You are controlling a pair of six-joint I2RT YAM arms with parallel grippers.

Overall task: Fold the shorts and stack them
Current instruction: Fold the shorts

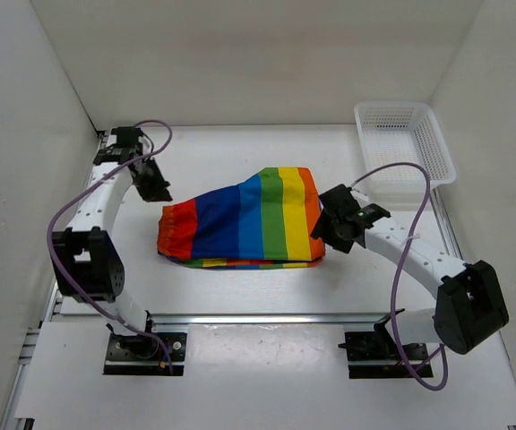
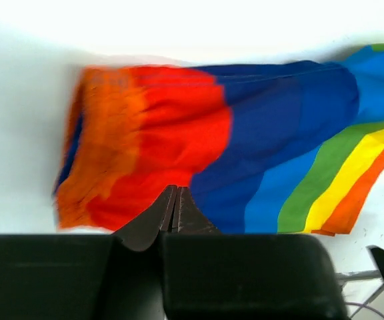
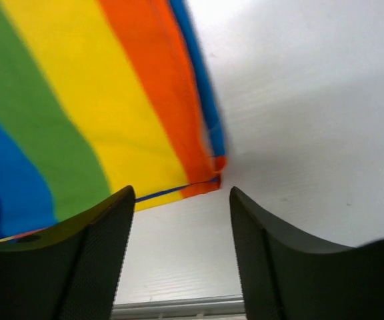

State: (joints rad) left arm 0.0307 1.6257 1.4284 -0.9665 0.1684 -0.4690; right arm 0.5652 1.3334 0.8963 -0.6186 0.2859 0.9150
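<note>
You have the white table [image 1: 240, 152] in front of you, and the shorts [image 1: 240, 226] lie on it near the middle, between the two arms. The gathered red-orange waistband end points to the left and the leg end to the right. The stripes run red, dark blue, light blue, green, yellow and orange from left to right. A lower layer of cloth peeks out along the near edge.

A white mesh basket [image 1: 403, 143] sits in the far right corner of the table, well apart from the shorts.

Your left gripper [image 2: 175, 200] hovers just beside the waistband end, on its far left side. Its fingers are pressed together, and you can see no cloth caught between them. In the left wrist view the tips stand in front of the red part of the cloth, which is blurred there.

Your right gripper [image 3: 182, 220] is at the right end of the shorts, close to the orange stripe. Its jaws stand apart and hold nothing. The near orange corner of the hem lies on the table just beyond the gap between the fingers.
</note>
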